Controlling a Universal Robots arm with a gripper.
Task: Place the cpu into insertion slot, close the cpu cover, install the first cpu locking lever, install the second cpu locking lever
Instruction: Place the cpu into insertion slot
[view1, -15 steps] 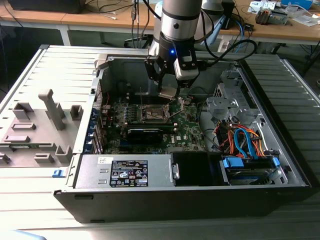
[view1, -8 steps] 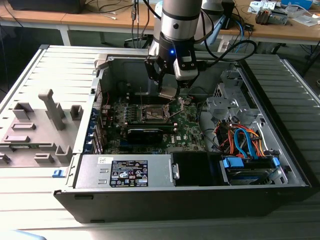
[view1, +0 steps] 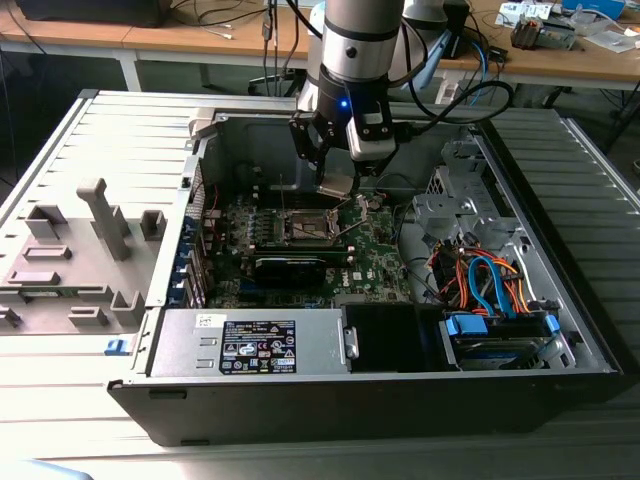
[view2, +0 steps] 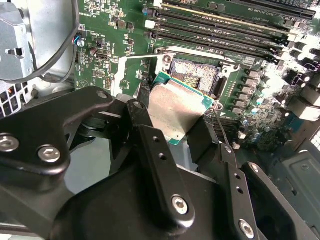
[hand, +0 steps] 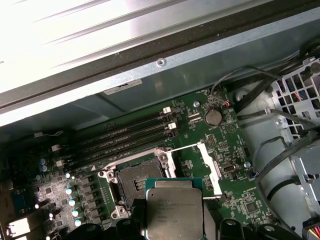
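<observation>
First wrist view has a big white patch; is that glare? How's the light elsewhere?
Yes: in the first wrist view the ribbed panel is blown out white, while the cpu is clear. In the second wrist view the cpu's metal top shows a soft sheen and the jaws look dark. In the exterior view the case is dim inside.

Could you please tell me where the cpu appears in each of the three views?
Exterior view: the cpu hangs in the gripper above the motherboard.
Second wrist view: the cpu, silver face showing, between the black fingers.
First wrist view: the cpu, close by the insertion slot.
Shared landmark: the insertion slot.
</observation>
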